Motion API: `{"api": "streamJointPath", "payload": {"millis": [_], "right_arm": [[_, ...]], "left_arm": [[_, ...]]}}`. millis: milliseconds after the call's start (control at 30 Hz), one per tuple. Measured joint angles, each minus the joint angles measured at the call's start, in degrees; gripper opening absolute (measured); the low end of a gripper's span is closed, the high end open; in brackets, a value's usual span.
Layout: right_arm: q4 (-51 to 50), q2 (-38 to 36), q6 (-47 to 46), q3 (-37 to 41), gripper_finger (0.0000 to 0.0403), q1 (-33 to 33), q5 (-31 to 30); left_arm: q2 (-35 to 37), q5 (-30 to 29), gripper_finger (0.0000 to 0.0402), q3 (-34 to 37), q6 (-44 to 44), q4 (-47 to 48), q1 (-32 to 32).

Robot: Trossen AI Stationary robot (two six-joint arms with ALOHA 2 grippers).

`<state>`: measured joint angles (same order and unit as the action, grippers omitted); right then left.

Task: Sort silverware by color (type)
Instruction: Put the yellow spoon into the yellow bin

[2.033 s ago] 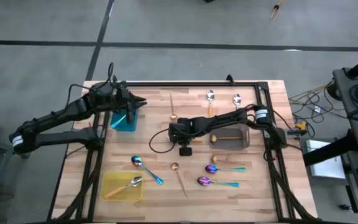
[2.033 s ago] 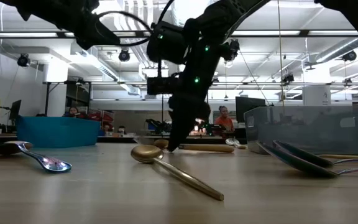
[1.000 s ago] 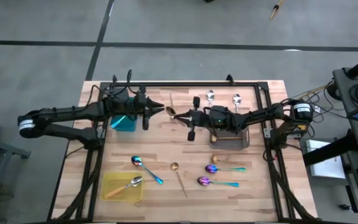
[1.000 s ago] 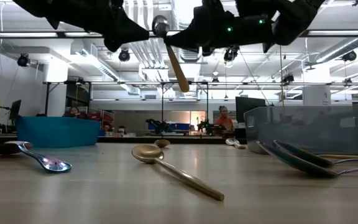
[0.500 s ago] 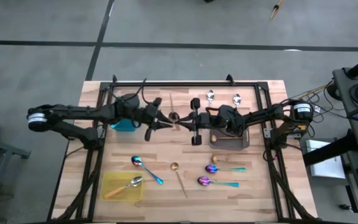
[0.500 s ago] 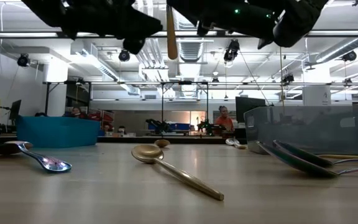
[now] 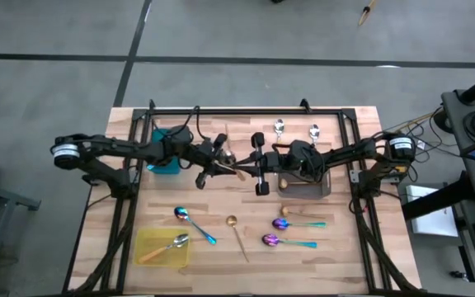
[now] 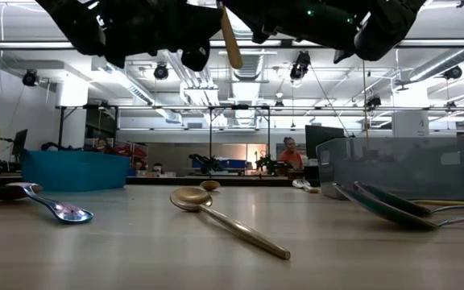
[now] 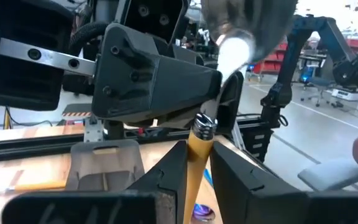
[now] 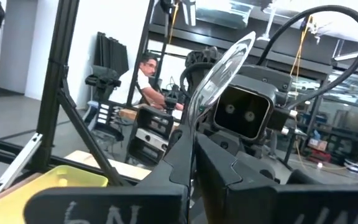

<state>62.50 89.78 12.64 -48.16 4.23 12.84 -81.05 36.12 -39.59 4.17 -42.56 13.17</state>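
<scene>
Since the earlier frames the right gripper [image 7: 239,172] lifted the orange-handled spoon [image 7: 231,162] off the table, and the left gripper [image 7: 225,165] swung from the teal tray [image 7: 165,161] to clasp its handle in mid-air.

Seven spoons [image 7: 183,216] lie loose beside three trays [image 7: 162,247].
</scene>
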Motion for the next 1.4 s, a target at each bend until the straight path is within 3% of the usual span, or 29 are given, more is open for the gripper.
{"api": "streamJointPath", "payload": {"millis": [233,400,633,1400], "right_arm": [[-0.19,0.00,1.48,0.00,0.0009,0.00,-0.37],[-0.17,0.00,1.58,0.00,0.0009,0.07,-1.05],[-0.85,-0.02,3.04,-0.11,0.0008,0.11,-1.61],[-6.17,-0.20,2.02,-0.22,0.0009,0.17,-4.06]], "left_arm": [[-1.85,0.22,0.0048,0.00,1.07,-3.06,-0.03],[-1.63,-1.92,0.0013,0.00,1.45,-2.84,-0.07],[-1.42,-4.07,0.0000,0.01,2.97,-2.55,-0.11],[-1.21,-4.36,0.0001,0.15,7.19,-2.70,-0.15]]}}
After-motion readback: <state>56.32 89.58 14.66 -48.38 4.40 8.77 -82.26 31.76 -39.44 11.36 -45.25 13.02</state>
